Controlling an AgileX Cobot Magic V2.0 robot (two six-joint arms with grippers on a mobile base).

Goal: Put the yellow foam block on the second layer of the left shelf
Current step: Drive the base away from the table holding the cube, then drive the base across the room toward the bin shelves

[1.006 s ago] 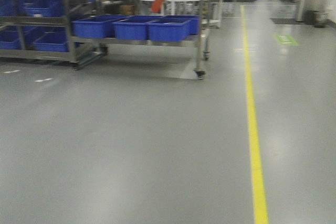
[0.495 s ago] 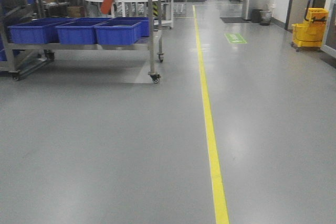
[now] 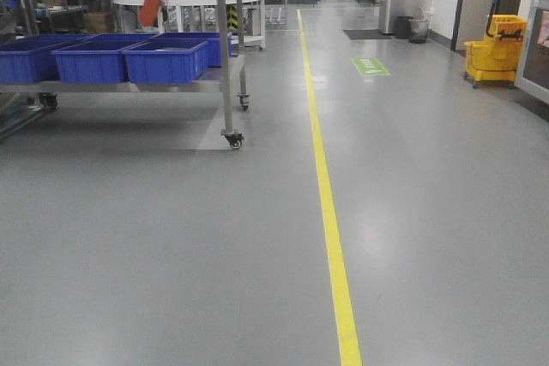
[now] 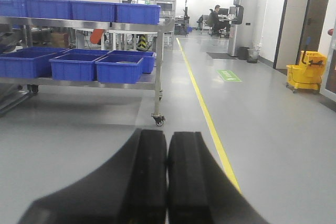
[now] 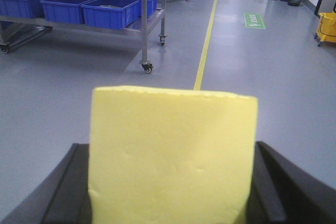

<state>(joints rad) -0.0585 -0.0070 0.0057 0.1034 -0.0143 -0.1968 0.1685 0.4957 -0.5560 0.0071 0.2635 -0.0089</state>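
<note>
Nearest, right wrist view: the yellow foam block (image 5: 173,156) fills the frame, clamped in the right gripper (image 5: 173,195). A black finger (image 5: 286,190) shows on each side, pressed flat against opposite faces. The block sits upright and square, with its top edge level.

Handling, as a judgement:
- Foam means it is very light and soft. It will give under pressure and spring back on release.
- The matte faces should hold well against the pads, so a slip looks unlikely.
- You hold it across two flat side faces, which is the right place. Keep the squeeze modest so the cube does not bulge or twist.
- It is not fragile, so a bump costs little, but sharp corners may dent.

Left wrist view: the left gripper (image 4: 167,177) is closed on nothing, its two fingers meeting along the midline.

Further out, to your left: a steel rack (image 3: 225,57) on casters, with blue bins (image 3: 167,62) on its lower level and more above. You are well apart from it and cannot reach any shelf level from here.

Right of the rack: a yellow floor line (image 3: 326,203) runs away down the aisle.

Far right: a yellow mop bucket (image 3: 493,49).
</note>
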